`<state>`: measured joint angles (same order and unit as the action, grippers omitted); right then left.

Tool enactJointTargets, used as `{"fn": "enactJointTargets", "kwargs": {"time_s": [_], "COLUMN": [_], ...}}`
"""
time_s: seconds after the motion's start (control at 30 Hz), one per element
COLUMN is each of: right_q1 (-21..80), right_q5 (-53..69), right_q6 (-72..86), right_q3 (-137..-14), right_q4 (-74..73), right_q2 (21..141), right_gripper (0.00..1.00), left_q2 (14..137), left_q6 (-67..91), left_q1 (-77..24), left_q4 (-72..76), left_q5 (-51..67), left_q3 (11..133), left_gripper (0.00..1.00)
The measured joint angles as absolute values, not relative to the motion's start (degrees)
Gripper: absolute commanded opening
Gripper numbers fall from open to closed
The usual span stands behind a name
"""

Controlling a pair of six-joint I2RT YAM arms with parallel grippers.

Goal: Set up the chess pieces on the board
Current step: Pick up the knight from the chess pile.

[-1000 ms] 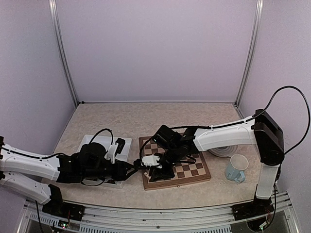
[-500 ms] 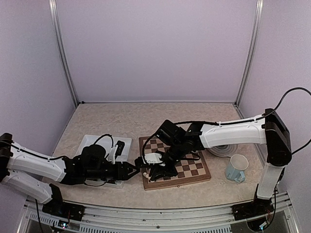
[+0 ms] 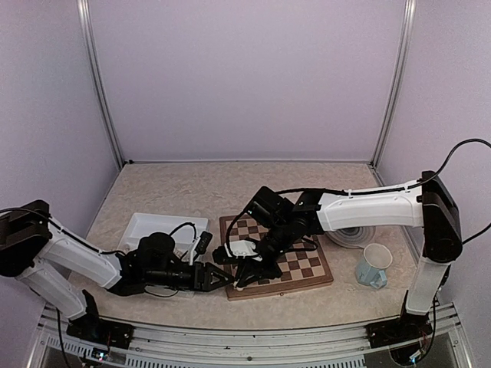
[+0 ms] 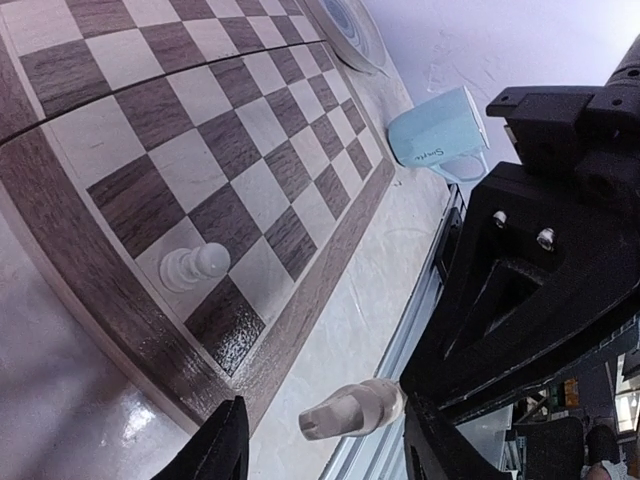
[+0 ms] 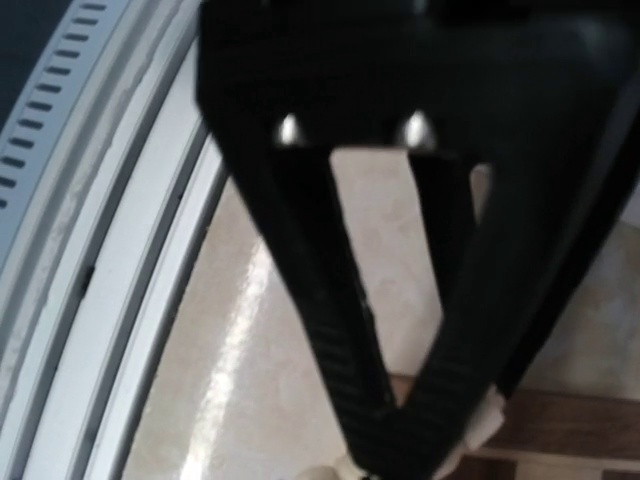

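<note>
The right gripper is clamped on a pale chess piece, its two fingers meeting at the tip around one end; the piece sticks out from them in the air, over the table just off the near left corner of the board; a pale pawn stands on a cream square along the board's left edge, next to the corner square; every other square in the left wrist view is bare. The left gripper sits low just beside the held piece with its fingers apart and the piece's free end between them. A pale blue mug stands right of the board, a grey-ringed plate behind it; a white tray lies left of the board.
</note>
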<state>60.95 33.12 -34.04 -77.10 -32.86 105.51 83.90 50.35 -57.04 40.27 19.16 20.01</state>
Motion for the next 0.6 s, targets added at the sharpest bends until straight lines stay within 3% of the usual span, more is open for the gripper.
{"fn": "enactJointTargets", "kwargs": {"time_s": [0.6], "right_q1": [60.95], "right_q5": [33.85], "right_q6": [-34.02], "right_q3": [-77.1], "right_q4": [-34.44], "right_q2": [105.51], "right_gripper": [0.1], "left_q2": [85.73], "left_q6": [49.82], "left_q1": [-57.32], "left_q4": [44.36], "left_q5": [20.12], "left_q3": [20.73], "left_gripper": [0.51]}}
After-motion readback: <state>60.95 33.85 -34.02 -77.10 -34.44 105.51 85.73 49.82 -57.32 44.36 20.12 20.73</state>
